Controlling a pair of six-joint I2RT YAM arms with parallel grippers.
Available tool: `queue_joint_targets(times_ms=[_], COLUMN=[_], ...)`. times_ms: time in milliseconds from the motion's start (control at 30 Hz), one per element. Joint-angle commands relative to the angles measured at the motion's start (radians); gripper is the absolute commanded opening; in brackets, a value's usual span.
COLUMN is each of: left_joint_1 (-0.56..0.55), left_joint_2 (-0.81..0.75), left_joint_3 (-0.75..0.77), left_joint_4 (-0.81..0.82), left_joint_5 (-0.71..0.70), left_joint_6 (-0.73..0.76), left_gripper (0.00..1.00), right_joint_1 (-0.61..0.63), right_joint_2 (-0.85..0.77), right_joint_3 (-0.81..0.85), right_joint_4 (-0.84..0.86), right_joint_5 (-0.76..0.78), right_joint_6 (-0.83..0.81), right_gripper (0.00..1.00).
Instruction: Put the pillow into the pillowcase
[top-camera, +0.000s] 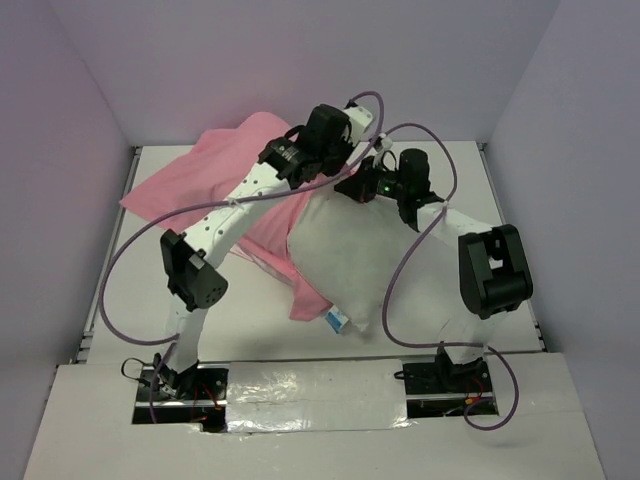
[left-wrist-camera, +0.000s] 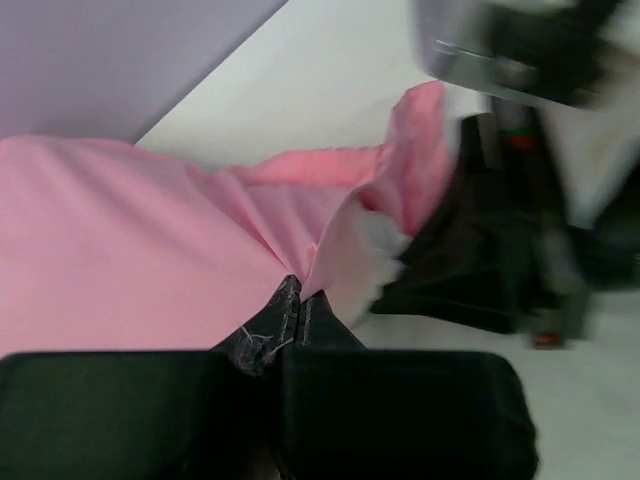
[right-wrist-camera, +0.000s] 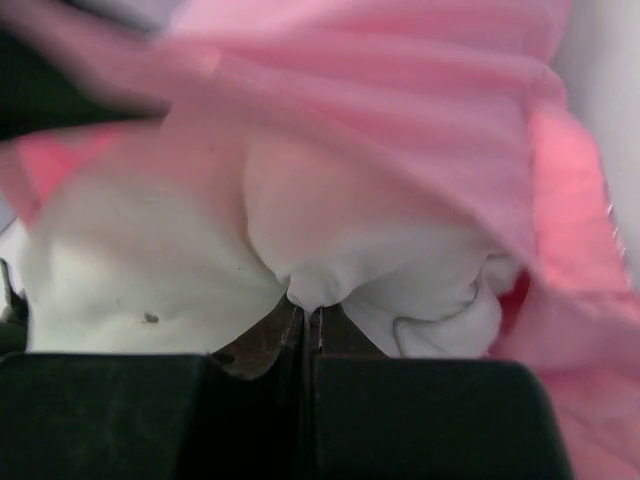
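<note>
The white pillow (top-camera: 375, 265) lies in the middle of the table, its blue-white tag (top-camera: 338, 320) at the near edge. The pink pillowcase (top-camera: 205, 180) spreads at the back left, partly over the pillow's far left side. My left gripper (left-wrist-camera: 300, 290) is shut on a fold of the pillowcase (left-wrist-camera: 150, 250) at the pillow's far end. My right gripper (right-wrist-camera: 313, 312) is shut on a pinch of the pillow (right-wrist-camera: 160, 270), with the pillowcase (right-wrist-camera: 400, 110) draped just beyond it. Both grippers meet at the pillow's far edge (top-camera: 350, 175).
White table (top-camera: 480, 200) with a raised rim, purple walls on three sides. A pink strip of pillowcase (top-camera: 305, 295) hangs along the pillow's left side. The right arm's elbow (top-camera: 490, 270) stands over bare table, right of the pillow.
</note>
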Motion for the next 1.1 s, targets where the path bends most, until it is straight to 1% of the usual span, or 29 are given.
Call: queue_joint_targets(times_ms=[0,33,67,100,133,167,233,267,300,333,367,400,433,467,500,533,567,600,667,700,767,800,833,867,900,967,1000,1033,1067], left_joint_1=[-0.145,-0.153,-0.16,-0.162,-0.163,-0.165,-0.169,-0.179,-0.188,-0.205,-0.212,-0.217,-0.217,-0.214,-0.203,-0.164,-0.138,-0.105,-0.015,0.014,0.065,0.071,0.076,0.079,0.081,0.087,0.087,0.09,0.091], left_joint_2=[-0.193,-0.22,-0.265,-0.28,-0.29,-0.303,-0.315,-0.321,-0.318,-0.317,-0.32,-0.33,-0.365,-0.387,-0.405,-0.431,-0.444,-0.453,-0.476,-0.475,-0.455,-0.445,-0.423,-0.409,-0.395,-0.364,-0.358,-0.349,-0.346], left_joint_3=[-0.042,-0.068,-0.108,-0.113,-0.113,-0.113,-0.137,-0.163,-0.167,-0.174,-0.191,-0.222,-0.267,-0.371,-0.421,-0.506,-0.553,-0.597,-0.723,-0.745,-0.745,-0.731,-0.692,-0.665,-0.644,-0.598,-0.589,-0.573,-0.569], left_joint_4=[0.072,0.104,0.118,0.126,0.126,0.117,0.129,0.144,0.144,0.131,0.128,0.134,0.14,0.16,0.167,0.177,0.206,0.226,0.276,0.314,0.315,0.3,0.287,0.272,0.255,0.229,0.223,0.211,0.206], left_joint_5=[0.055,0.082,0.138,0.16,0.179,0.194,0.266,0.288,0.318,0.325,0.322,0.312,0.3,0.254,0.184,0.177,0.174,0.179,0.211,0.217,0.208,0.191,0.14,0.131,0.122,0.128,0.125,0.122,0.118], left_joint_6=[-0.037,-0.044,-0.116,-0.136,-0.158,-0.205,-0.245,-0.288,-0.308,-0.339,-0.354,-0.372,-0.394,-0.415,-0.438,-0.466,-0.489,-0.507,-0.549,-0.557,-0.56,-0.548,-0.541,-0.532,-0.52,-0.512,-0.514,-0.514,-0.514], left_gripper=[0.0,0.0,0.0,0.0,0.0,0.0,0.0,0.0,0.0,0.0,0.0,0.0,0.0,0.0,0.0,0.0,0.0,0.0,0.0,0.0,0.0,0.0,0.0,0.0,0.0,0.0,0.0,0.0,0.0], right_joint_1=[0.046,0.053,0.073,0.093,0.112,0.133,0.194,0.214,0.242,0.245,0.25,0.261,0.259,0.256,0.247,0.241,0.235,0.229,0.193,0.186,0.143,0.118,0.065,0.038,0.008,-0.047,-0.048,-0.049,-0.049], right_joint_2=[-0.098,-0.087,-0.064,-0.055,-0.053,-0.058,-0.059,-0.056,-0.053,-0.047,-0.047,-0.043,-0.035,-0.036,-0.065,-0.091,-0.127,-0.197,-0.266,-0.294,-0.357,-0.371,-0.41,-0.437,-0.464,-0.582,-0.631,-0.683,-0.792], right_joint_3=[-0.095,-0.111,-0.127,-0.169,-0.199,-0.224,-0.25,-0.276,-0.282,-0.276,-0.272,-0.272,-0.275,-0.296,-0.315,-0.33,-0.36,-0.37,-0.347,-0.339,-0.304,-0.301,-0.318,-0.341,-0.358,-0.378,-0.37,-0.361,-0.364], right_joint_4=[0.579,0.736,0.82,0.895,1.037,1.07,1.08,1.098,1.084,1.046,0.972,0.878,0.886,0.891,0.9,0.893,0.814,0.766,0.588,0.431,0.191,0.135,0.097,0.102,0.095,0.037,-0.117,-0.196,-0.344], right_joint_5=[0.074,0.097,0.117,0.143,0.186,0.303,0.422,0.593,0.704,0.784,0.976,1.033,1.039,0.985,0.939,0.884,0.847,0.775,0.681,0.608,0.544,0.501,0.445,0.411,0.376,0.352,0.386,0.469,0.505], right_joint_6=[0.289,0.345,0.464,0.505,0.53,0.542,0.542,0.521,0.527,0.589,0.647,0.674,0.642,0.637,0.628,0.572,0.552,0.522,0.45,0.395,0.396,0.393,0.433,0.454,0.47,0.45,0.374,0.34,0.32], right_gripper=[0.0,0.0,0.0,0.0,0.0,0.0,0.0,0.0,0.0,0.0,0.0,0.0,0.0,0.0,0.0,0.0,0.04,0.29,0.5,0.67,0.74,0.84,0.86,0.91,1.0,1.0,1.0,1.0,1.0])
